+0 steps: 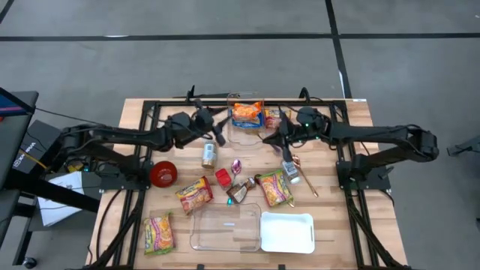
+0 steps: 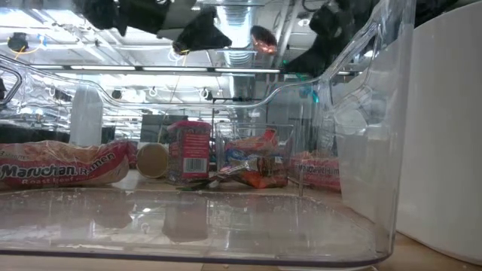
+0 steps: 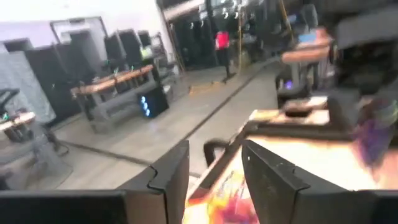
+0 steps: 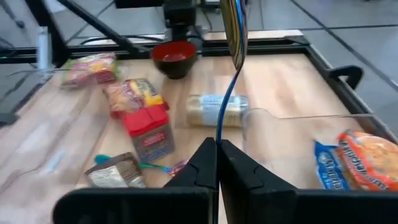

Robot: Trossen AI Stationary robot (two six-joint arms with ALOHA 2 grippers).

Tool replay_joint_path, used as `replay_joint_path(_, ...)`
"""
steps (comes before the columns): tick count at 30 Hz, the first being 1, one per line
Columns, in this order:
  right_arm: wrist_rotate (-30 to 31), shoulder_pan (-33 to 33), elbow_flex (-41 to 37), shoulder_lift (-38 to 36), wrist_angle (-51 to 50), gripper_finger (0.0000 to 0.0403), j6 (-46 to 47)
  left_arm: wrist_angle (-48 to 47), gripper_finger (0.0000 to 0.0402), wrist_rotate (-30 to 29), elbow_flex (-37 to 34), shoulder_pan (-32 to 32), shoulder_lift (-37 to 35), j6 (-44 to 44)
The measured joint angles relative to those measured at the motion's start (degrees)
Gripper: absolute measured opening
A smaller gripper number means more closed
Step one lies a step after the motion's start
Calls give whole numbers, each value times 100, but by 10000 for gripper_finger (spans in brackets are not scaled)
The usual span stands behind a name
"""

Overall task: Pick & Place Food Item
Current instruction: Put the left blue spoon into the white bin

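Right pincer (image 4: 217, 163) pinches a shiny spoon (image 4: 233, 31).

my left wrist view is smeared, so the bright orange wrapper (image 3: 217, 199) beyond the fingers stays unreadable. from table height, the clear plastic bin wall (image 2: 354, 150) warps the packets behind it, both arms cut off above.

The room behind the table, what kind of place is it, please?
Probably a robotics lab or workshop, not a home. The low view shows an open ceiling with strip lights and ducts. The left wrist view shows long workbenches on a bare grey floor. The wooden table carries a black metal frame.
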Motion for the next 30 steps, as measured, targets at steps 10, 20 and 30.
replay_joint_path(10, 27, 257, 4, -888, -1449, 0, -88, -632, 164, 104, -891, -22, -1434, -287)
replay_joint_path(20, -211, 2122, -59, -1397, -1873, 0, 475, -609, 159, -362, -1980, -18, -2532, -906)
replay_joint_path(30, 1074, 4221, -46, -906, -1311, 0, 895, -355, 159, -345, -2301, -34, -2722, -1458)
